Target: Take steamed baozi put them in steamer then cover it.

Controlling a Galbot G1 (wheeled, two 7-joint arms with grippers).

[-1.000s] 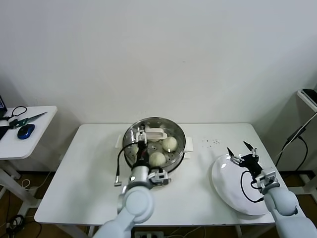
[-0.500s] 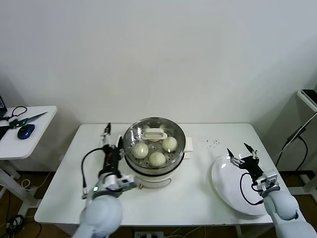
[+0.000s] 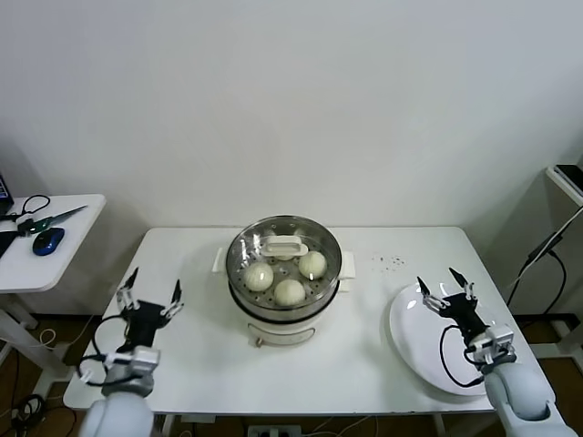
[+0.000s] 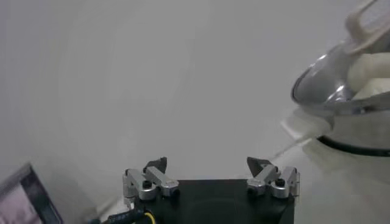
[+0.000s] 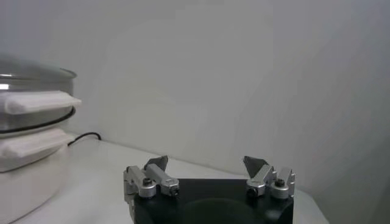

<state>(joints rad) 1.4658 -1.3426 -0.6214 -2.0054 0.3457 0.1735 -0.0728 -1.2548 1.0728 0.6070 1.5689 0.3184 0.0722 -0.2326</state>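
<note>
The steamer (image 3: 282,324) stands mid-table, a steel basket on a white pot base. The cover (image 3: 285,247), a glass lid with a white handle, lies on it. Three baozi show through the glass (image 3: 259,276) (image 3: 312,264) (image 3: 290,290). My left gripper (image 3: 148,299) hovers open and empty near the table's front left, well apart from the steamer. My right gripper (image 3: 446,289) is open and empty over the white plate. The left wrist view shows its gripper (image 4: 207,167) with jaws wide and the covered steamer (image 4: 329,82) off to one side. The right wrist view shows its open gripper (image 5: 207,164) and the steamer (image 5: 24,164).
An empty white plate (image 3: 424,360) lies at the table's right front. Dark specks (image 3: 390,261) dot the table right of the steamer. A small side table (image 3: 64,264) on the left holds scissors and a blue mouse (image 3: 46,239). A shelf (image 3: 569,177) stands far right.
My left arm drew back from the steamer's cover and swung out to the table's front left, its gripper empty. The cover stays on the steamer. The right gripper hardly moved.
</note>
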